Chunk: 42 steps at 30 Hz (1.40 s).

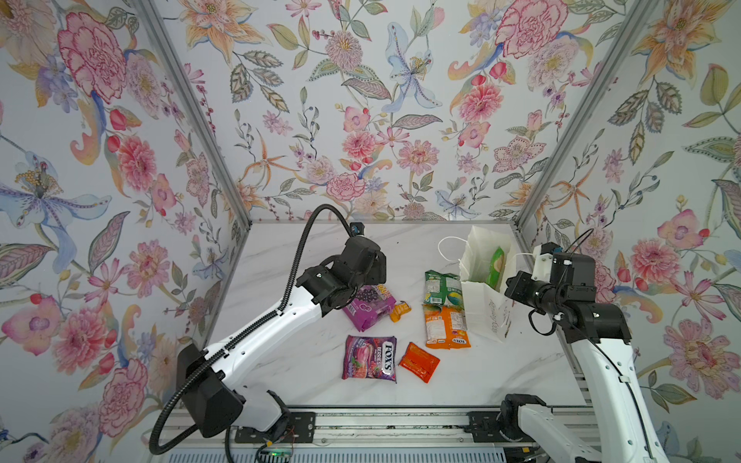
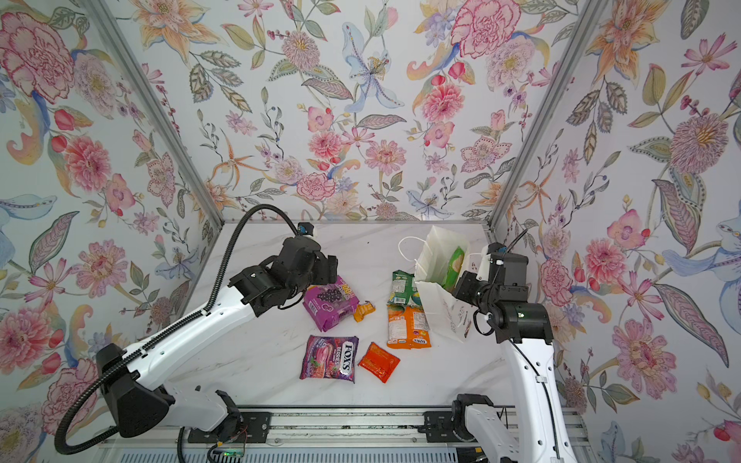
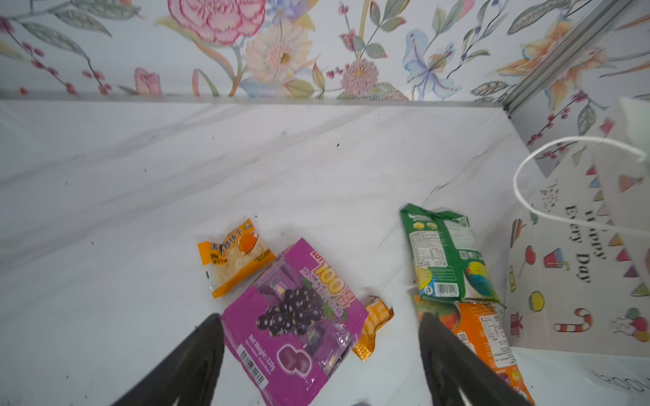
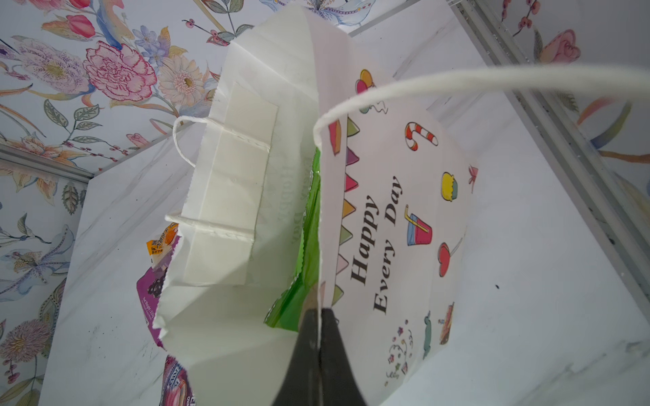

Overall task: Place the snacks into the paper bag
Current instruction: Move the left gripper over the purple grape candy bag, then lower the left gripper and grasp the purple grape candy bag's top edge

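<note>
The white paper bag (image 1: 483,312) (image 4: 387,211) stands at the back right with its mouth open, and a light green packet (image 1: 497,265) (image 4: 309,218) stands inside it. My right gripper (image 4: 319,313) is shut on the bag's printed wall at the rim. My left gripper (image 3: 318,316) is open and hangs above the purple grape packet (image 1: 371,306) (image 3: 292,316), holding nothing. Beside that packet lie two small orange sachets (image 3: 235,258) (image 1: 400,312). A green packet (image 1: 443,288) and an orange FOX'S packet (image 1: 446,326) lie against the bag. A purple FOX'S packet (image 1: 369,358) and a red-orange sachet (image 1: 419,362) lie nearer the front.
Floral walls close in the marble table (image 1: 280,360) at the back and on both sides. A metal rail (image 1: 381,425) runs along the front edge. The bag's cord handle (image 1: 447,248) loops out to the left of its mouth.
</note>
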Tool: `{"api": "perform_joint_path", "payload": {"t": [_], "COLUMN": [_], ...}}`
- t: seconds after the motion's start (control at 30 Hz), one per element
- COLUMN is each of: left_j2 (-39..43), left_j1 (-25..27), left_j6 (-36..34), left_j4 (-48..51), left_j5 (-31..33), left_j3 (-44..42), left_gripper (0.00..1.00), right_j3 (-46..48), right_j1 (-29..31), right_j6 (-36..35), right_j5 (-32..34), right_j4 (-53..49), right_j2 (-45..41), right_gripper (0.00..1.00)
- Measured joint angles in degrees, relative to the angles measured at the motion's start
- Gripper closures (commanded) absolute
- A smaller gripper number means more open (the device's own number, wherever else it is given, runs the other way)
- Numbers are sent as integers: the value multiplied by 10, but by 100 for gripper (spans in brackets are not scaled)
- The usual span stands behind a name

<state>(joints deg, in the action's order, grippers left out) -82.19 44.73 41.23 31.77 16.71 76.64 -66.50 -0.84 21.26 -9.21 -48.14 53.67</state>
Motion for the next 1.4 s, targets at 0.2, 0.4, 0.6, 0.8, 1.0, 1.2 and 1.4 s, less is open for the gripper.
{"api": "perform_joint_path", "payload": {"t": [0.2,0.4,0.6,0.8,1.0,1.2,1.4], "left_j2": [-36,-161,-235,-257,-263,-225,-129], "left_j1": [2,41,87,93,93,72,7], "left_j6": [30,22,7,-31,-40,-34,-27], "left_j4": [-9,9,39,64,97,99,91], "left_j5": [1,7,17,23,65,80,82], "left_j3": [-52,2,33,39,23,-61,-155], "left_gripper": [4,1,1,1,1,1,1], "right_j3": [0,6,6,6,6,6,6], "right_j1": [0,0,-4,-4,-4,-4,-4], "right_j6": [0,0,0,0,0,0,0], "right_j5": [-2,-4,-4,-5,-9,-9,-13], "right_j4": [0,0,0,0,0,0,1], "right_j2": [-1,-1,-1,1,7,7,11], "right_gripper": [100,100,100,100,100,100,100]}}
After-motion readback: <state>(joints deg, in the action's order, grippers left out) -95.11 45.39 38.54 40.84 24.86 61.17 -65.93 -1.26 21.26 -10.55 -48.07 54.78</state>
